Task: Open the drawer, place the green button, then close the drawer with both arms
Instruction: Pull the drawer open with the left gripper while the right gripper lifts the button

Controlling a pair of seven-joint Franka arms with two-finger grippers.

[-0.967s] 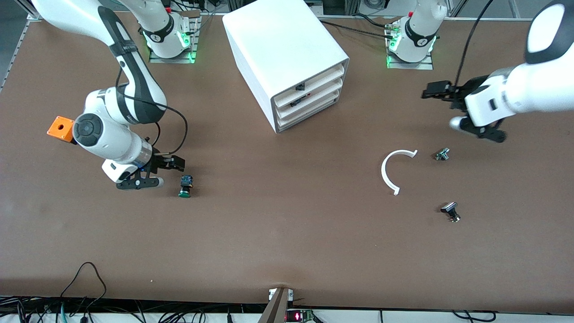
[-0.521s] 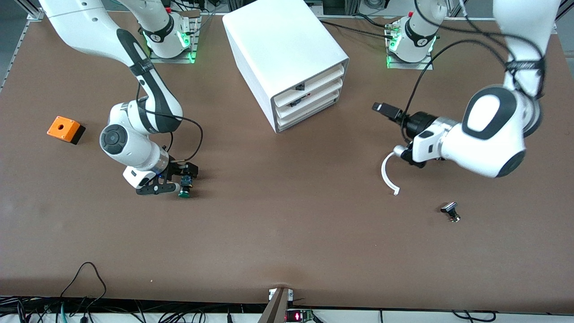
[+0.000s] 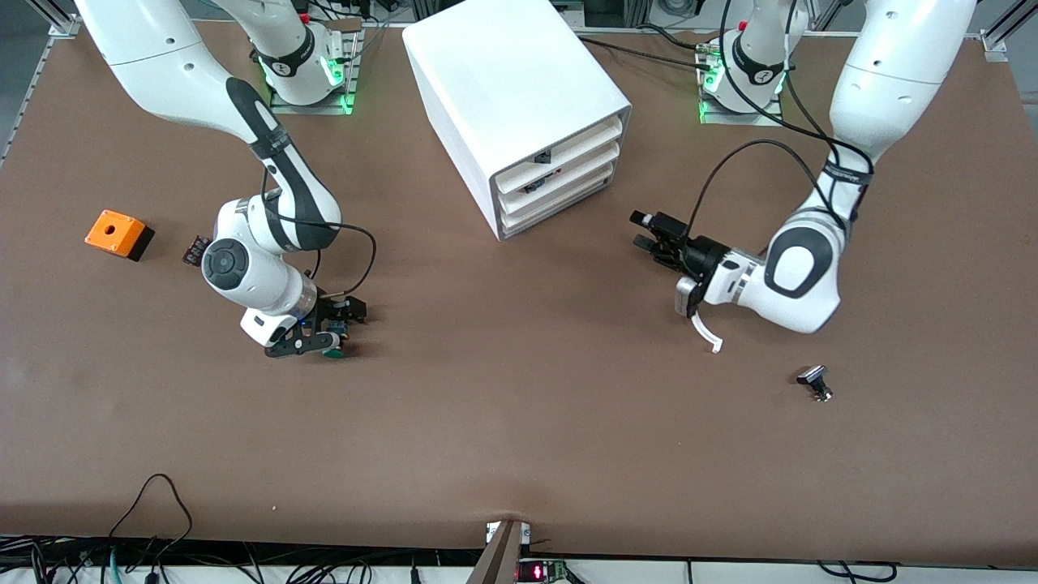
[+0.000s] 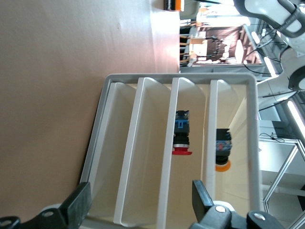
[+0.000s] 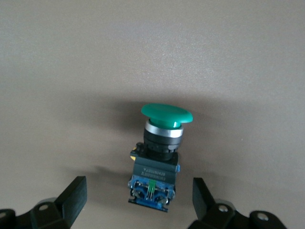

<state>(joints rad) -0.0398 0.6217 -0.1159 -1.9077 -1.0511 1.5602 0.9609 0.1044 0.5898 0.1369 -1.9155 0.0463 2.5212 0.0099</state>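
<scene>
The white rack with four open compartments stands between the arms' bases, and its lowest compartment (image 3: 559, 204) is open. That compartment also shows in the left wrist view (image 4: 121, 157). The green-capped button (image 3: 332, 349) lies on its side on the table toward the right arm's end. My right gripper (image 3: 332, 328) is open and low over it, one finger on each side. In the right wrist view the button (image 5: 159, 152) lies between the fingers (image 5: 74, 195), untouched. My left gripper (image 3: 643, 229) is open and empty in front of the compartments, apart from them.
An orange box (image 3: 119, 234) and a small dark part (image 3: 195, 249) lie toward the right arm's end. A white curved strip (image 3: 707, 332) lies under the left arm's wrist. A black-capped button (image 3: 814, 381) lies nearer the camera. The upper compartments hold a red-capped button (image 4: 182, 136) and an orange-capped button (image 4: 222, 150).
My right gripper came down to the green button and now straddles it. My left arm swung in from its end of the table and turned its gripper toward the compartments.
</scene>
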